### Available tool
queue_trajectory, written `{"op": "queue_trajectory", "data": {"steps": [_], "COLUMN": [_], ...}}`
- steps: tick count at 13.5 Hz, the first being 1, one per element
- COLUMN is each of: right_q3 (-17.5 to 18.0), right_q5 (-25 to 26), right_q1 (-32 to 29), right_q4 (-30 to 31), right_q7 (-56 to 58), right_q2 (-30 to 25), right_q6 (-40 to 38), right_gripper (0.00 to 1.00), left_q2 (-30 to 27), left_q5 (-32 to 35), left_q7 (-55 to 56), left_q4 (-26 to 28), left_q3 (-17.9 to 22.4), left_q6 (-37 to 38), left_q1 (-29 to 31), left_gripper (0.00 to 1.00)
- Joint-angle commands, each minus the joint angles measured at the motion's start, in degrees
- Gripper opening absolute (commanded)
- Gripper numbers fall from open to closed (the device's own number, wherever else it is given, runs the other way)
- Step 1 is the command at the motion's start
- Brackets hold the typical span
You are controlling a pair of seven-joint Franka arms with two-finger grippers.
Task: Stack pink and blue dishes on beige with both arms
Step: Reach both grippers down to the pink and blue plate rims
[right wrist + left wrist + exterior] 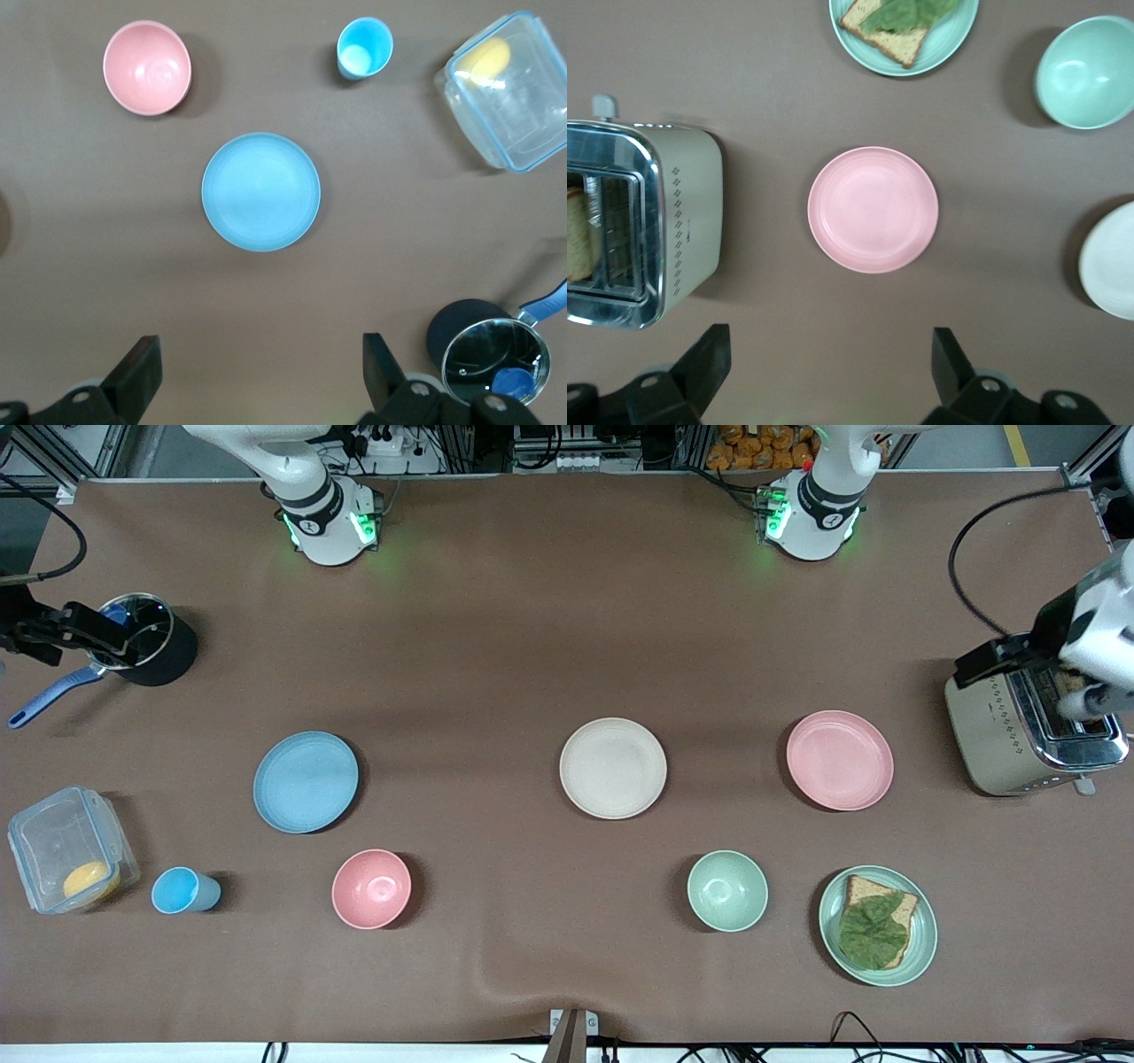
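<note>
The flat pale pink matte plate (873,209) and light blue matte plate (260,191) are lying on either side of the cream-beige plate (613,767), looking light, stiff and slick; their shallow rims offer the only hold. The left gripper (831,365) and right gripper (262,370) are hanging wide open, empty, above them.

Front camera high, faces robots, whole table; wrist cameras look straight down, left showing pink plate (839,760) (873,209), right blue plate (306,781) (260,191).

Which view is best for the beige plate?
Front view: the beige plate shows whole, bare, between the blue plate and pink plate. The left wrist view catches only part of it, cut off at the picture's edge. The right wrist view shows nothing clearly identifiable as it.
</note>
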State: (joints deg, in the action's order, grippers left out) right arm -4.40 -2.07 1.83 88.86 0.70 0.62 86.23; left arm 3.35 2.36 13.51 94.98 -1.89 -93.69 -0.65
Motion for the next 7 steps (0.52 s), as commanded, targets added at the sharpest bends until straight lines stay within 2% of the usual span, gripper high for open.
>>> {"op": "queue_trajectory", "data": {"steps": [1, 4, 6, 7], "right_q3": [0.01, -0.08, -0.17, -0.17], "right_q5": [-0.38, -0.91, -0.39, -0.39], "right_q1": [3.26, 3.01, 2.13, 1.08], "right_q4": [0.00, -0.62, 0.16, 1.65], "right_q7": [1.66, 3.60, 3.87, 3.87], "right_q2": [3.14, 7.72, 12.63, 14.13], "right_q6": [0.08, -0.01, 5.41, 7.53], "right_gripper": [1.00, 1.00, 1.00, 1.00], "left_q2": [-1.76, -2.47, -1.25, -0.02], "left_q5": [1.16, 1.16, 1.07, 1.07], "left_q7": [-1.20, -1.20, -0.07, 0.03], "left_q4": [12.63, 25.47, 34.44, 37.09], "left_q3": [-0.13, -0.22, -0.22, -0.22], "left_q6": [-11.72, -25.08, -38.08, -43.19], "left_q1": [1.17, 4.41, 5.74, 5.75], "left_gripper": [1.00, 1.00, 1.00, 1.00]}}
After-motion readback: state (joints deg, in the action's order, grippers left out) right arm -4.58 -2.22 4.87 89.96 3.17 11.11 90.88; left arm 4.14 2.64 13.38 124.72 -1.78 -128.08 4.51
